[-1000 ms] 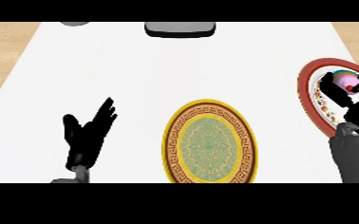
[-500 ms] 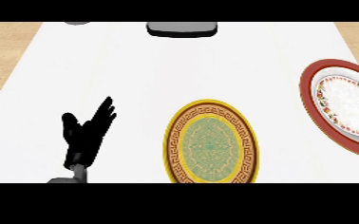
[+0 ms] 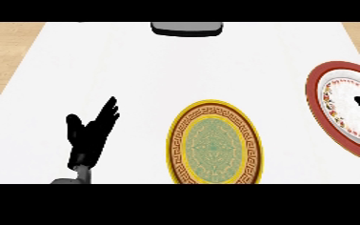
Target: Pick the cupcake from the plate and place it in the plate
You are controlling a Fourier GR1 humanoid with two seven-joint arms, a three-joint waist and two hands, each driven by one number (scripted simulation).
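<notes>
The near plate (image 3: 215,143) lies on the counter (image 3: 141,76) by its front edge, a little right of the middle. The side plate (image 3: 336,106) lies at the counter's right edge (the view cuts part of it off), farther back and well apart from the near plate. A low object (image 3: 186,27) sits at the back edge. The left hand (image 3: 90,136) shows toward the front left corner.
</notes>
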